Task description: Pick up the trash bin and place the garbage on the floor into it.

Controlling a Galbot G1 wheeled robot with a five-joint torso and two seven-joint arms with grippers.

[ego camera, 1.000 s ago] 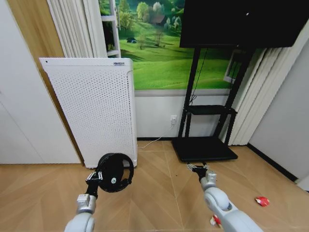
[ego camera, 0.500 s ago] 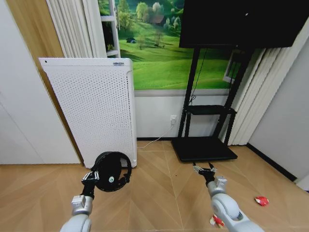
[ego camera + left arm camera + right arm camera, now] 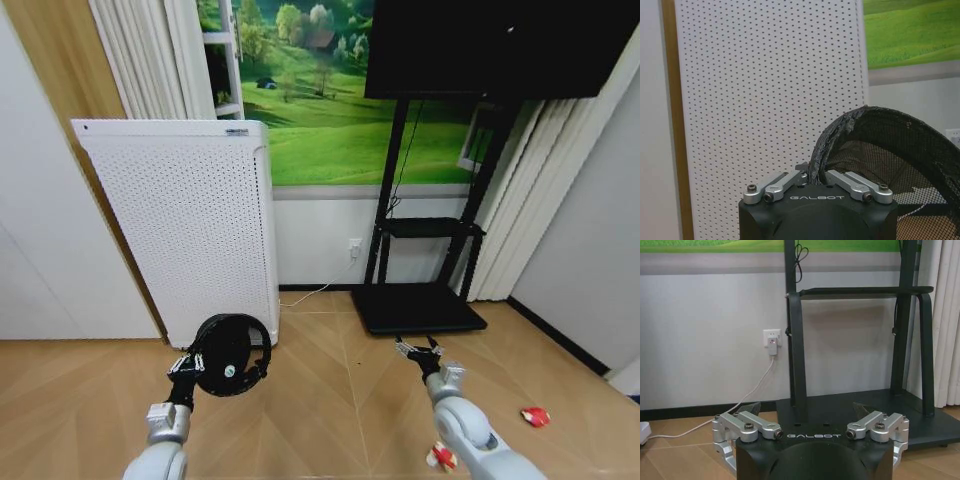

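While I watch the head view, my left tool [image 3: 188, 366] is clenched on the rim of the trash bin [image 3: 230, 355], carrying it off the floor [image 3: 320, 410] in front of the tall white perforated appliance [image 3: 190, 230]. I see the bin with its round open mouth turned toward the camera. From the left wrist view, the left tool's fingers [image 3: 792, 179] pinch the bin's black mesh edge [image 3: 832, 145], and the mesh wall curves away from them, with the white perforated panel [image 3: 765, 90] close behind.

My right tool [image 3: 421, 352] is held out low over the parquet, just short of the black TV stand's base plate [image 3: 418, 307]. It is released, jaws spread and nothing between them. On the right wrist view I see both fingers [image 3: 752, 426] wide apart, facing the stand's legs [image 3: 795, 355], a wall socket [image 3: 772, 338] and a white cable [image 3: 740, 402] trailing down toward the floor.

Two pieces of the garbage lie on the floor to my right: one red-and-white wrapper [image 3: 536, 416] well off to the right of the right arm, another red-and-white piece [image 3: 441, 458] partly hidden right beside that arm's forearm. Both sit well apart from the bin.
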